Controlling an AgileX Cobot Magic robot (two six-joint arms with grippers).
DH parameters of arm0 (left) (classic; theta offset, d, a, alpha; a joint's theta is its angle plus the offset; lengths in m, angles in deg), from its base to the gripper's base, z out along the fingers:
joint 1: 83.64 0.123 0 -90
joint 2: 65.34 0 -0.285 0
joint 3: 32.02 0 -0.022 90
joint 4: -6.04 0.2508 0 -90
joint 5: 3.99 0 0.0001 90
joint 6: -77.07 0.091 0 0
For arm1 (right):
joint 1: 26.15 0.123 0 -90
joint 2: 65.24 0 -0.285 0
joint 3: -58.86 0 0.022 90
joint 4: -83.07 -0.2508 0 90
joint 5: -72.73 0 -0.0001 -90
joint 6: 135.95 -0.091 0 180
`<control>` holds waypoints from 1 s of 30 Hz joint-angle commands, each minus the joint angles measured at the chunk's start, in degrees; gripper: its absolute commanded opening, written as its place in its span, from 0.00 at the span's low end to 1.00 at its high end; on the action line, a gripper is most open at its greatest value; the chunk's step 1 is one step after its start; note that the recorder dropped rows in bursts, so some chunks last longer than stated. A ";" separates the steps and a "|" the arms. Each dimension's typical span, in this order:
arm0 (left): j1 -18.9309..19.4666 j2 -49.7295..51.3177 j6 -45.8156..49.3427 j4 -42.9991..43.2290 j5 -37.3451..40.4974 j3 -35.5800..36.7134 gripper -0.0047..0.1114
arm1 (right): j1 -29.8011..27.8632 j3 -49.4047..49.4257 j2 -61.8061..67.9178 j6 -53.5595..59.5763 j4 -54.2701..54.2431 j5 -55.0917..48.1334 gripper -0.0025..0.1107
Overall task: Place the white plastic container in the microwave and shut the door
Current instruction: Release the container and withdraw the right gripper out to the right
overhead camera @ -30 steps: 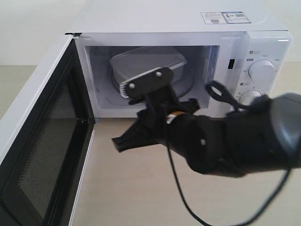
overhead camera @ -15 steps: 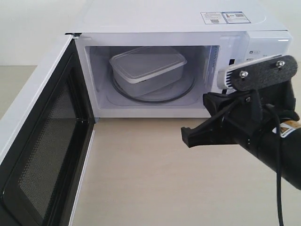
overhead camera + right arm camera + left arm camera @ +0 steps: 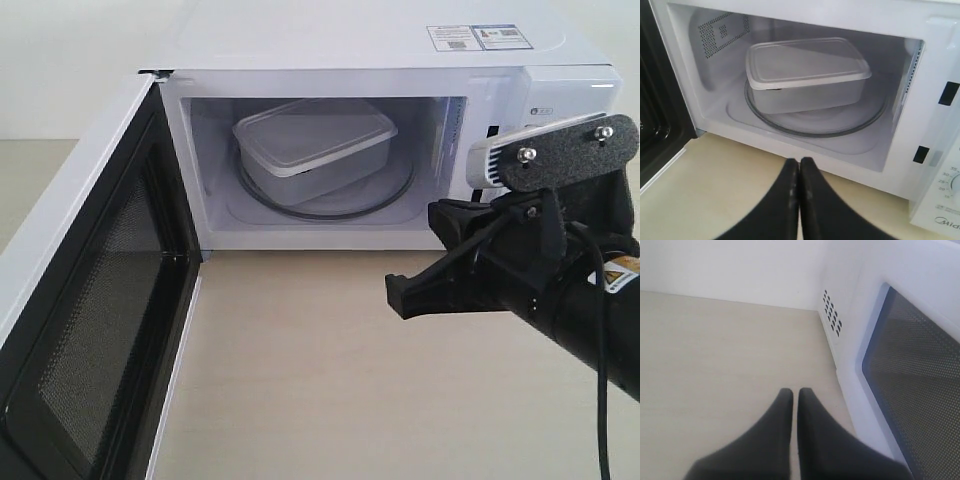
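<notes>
Frosted plastic container point(image 3: 313, 140), glossy glass turntable point(image 3: 378, 195) (matt pale tabletop point(image 3: 300, 350)).

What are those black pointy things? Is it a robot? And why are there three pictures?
Yes, it's a robot with two arms. Each arm ends in a black pincher, like a hand with two fingers. One camera watches the whole scene: a white microwave stands on a pale table with its door swung wide open. A white plastic box sits inside on the glass plate. The other two pictures come from small cameras on the robot's wrists. The right pincher is shut, holds nothing, and points towards the box. The left pincher is shut and empty too, near the outside of the door.
</notes>
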 commanded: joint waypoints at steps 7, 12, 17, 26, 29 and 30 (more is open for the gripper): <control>0.13 -0.22 -0.05 1.06 -3.59 0.21 0.08 | -0.18 0.33 -0.30 1.21 0.43 -0.63 0.02; 0.13 -0.22 -0.20 -1.40 -55.29 -0.42 0.08 | -0.18 0.33 -0.41 6.33 -1.59 2.82 0.02; 0.13 5.41 22.05 -18.86 -31.79 -17.49 0.08 | -0.26 0.33 -7.31 16.40 -7.47 9.25 0.02; 0.13 26.02 22.82 -18.86 -19.87 -30.28 0.08 | -0.26 0.33 -15.50 24.27 -18.63 3.11 0.02; 0.13 28.48 22.69 -18.86 -21.09 -30.28 0.08 | -0.26 0.33 -15.79 26.31 -23.52 2.55 0.02; 0.13 28.99 22.69 -18.86 -21.24 -30.28 0.08 | -0.26 0.33 -16.02 26.31 -23.53 2.24 0.02</control>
